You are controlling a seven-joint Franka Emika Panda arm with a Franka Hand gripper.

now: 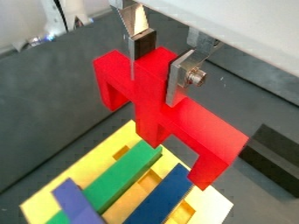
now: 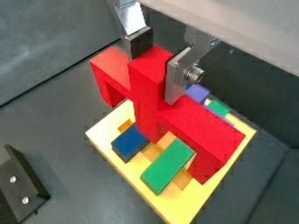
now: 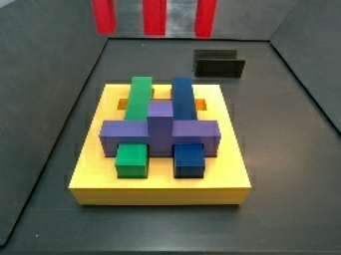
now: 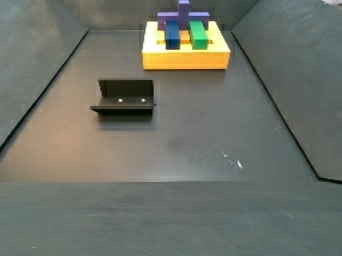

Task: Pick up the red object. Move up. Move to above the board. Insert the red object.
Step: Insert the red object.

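Note:
My gripper (image 1: 158, 66) is shut on the central stem of the red object (image 1: 198, 131) and holds it in the air above the board (image 1: 114, 140). Both wrist views show this; the gripper (image 2: 158, 61) clamps the red object (image 2: 201, 131) over the yellow board (image 2: 176, 203). The board carries green (image 2: 170, 166), blue (image 2: 128, 144) and purple (image 2: 198, 92) blocks. In a side view only the red object's three lower ends (image 3: 154, 15) show, high above the board (image 3: 160, 184) and its purple cross block (image 3: 160, 129). The gripper itself is out of both side views.
The dark fixture (image 3: 220, 65) stands on the grey floor behind the board, and also shows in a side view (image 4: 124, 97) and both wrist views (image 1: 271, 153) (image 2: 17, 188). Dark walls enclose the floor. The board (image 4: 187, 60) sits near one wall.

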